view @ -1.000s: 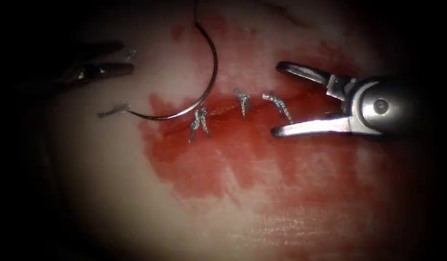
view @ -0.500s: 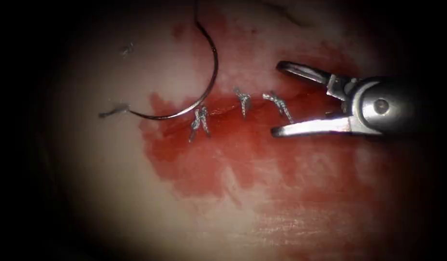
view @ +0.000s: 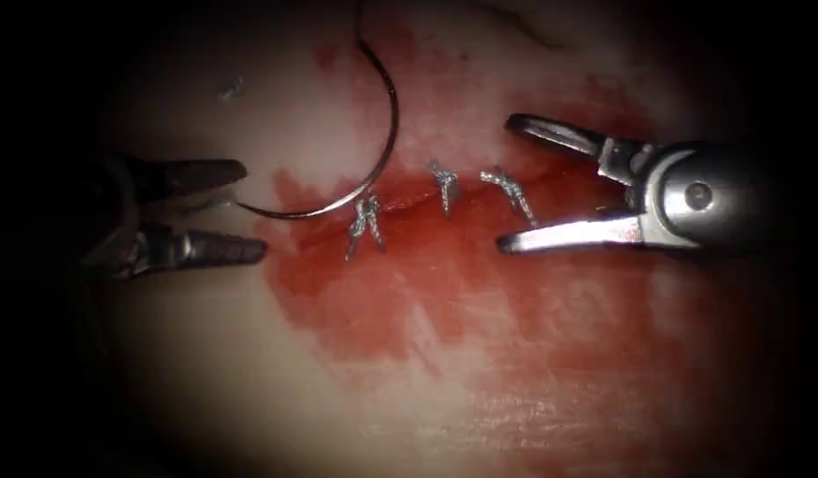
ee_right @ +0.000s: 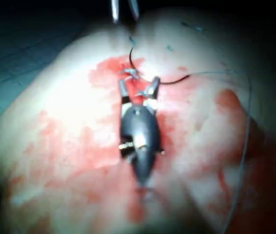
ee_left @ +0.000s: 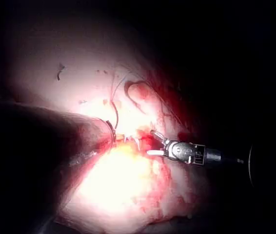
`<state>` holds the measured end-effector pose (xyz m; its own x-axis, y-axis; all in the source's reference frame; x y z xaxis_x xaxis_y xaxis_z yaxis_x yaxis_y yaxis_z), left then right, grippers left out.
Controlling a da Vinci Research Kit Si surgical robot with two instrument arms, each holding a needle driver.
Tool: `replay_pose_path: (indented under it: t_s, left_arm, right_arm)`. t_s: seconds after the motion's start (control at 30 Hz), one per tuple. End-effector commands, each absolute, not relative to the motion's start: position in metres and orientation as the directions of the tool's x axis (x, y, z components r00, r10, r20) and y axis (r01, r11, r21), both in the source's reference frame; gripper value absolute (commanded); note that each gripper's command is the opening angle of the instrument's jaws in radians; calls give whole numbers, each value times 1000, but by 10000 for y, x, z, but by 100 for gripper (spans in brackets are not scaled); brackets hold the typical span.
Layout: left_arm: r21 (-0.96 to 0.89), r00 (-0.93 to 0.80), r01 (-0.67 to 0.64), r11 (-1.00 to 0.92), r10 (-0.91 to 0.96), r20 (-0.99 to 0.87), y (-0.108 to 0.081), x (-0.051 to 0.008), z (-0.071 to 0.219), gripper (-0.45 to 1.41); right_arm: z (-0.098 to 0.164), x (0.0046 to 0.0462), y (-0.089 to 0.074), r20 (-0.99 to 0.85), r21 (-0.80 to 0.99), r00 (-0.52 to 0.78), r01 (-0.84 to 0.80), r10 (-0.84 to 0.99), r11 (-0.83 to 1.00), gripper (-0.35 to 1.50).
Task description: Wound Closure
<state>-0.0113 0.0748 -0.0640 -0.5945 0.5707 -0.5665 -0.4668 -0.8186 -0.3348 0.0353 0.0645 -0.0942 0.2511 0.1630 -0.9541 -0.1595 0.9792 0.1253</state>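
Pale pinkish tissue (view: 205,354) under blotchy red fluid (view: 382,292); dark needle (view: 387,133); grey thread knots (view: 365,226) (braided-looking).

The needle (view: 374,168) runs off the endoscope view's top edge, its other end hidden at the left pincer (view: 245,208), whose shaft sinks into darkness there, so whether it touches that end cannot be told, and the right pincer (view: 508,181) loses its shaft in shadow.
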Motion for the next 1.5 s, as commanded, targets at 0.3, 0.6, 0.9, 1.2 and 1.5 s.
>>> replay_pose_path:
  t_s: [0.3, 0.6, 0.9, 1.2, 1.5]
  left_arm:
    - [-229, -706, -487, -843, 535, -465, 754, -110, -589, 65]
    - [-189, -725, -482, -855, 511, -461, 751, -133, -570, 65]
    - [-147, -773, -462, -875, 478, -418, 750, -128, -549, 65]
    - [-194, -760, -456, -868, 494, -423, 747, -129, -552, -31]
    - [-154, -753, -423, -893, 441, -489, 764, -131, -589, -35]
  right_arm:
    - [-936, 368, 643, -955, 122, 251, -160, 160, 980, 133]
    - [-936, 368, 643, -955, 122, 251, -159, 160, 980, 133]
    - [-938, 371, 640, -955, 123, 250, -160, 160, 979, 133]
    - [-938, 371, 640, -955, 123, 250, -160, 160, 980, 133]
    - [-940, 368, 642, -953, 131, 250, -158, 168, 979, 133]
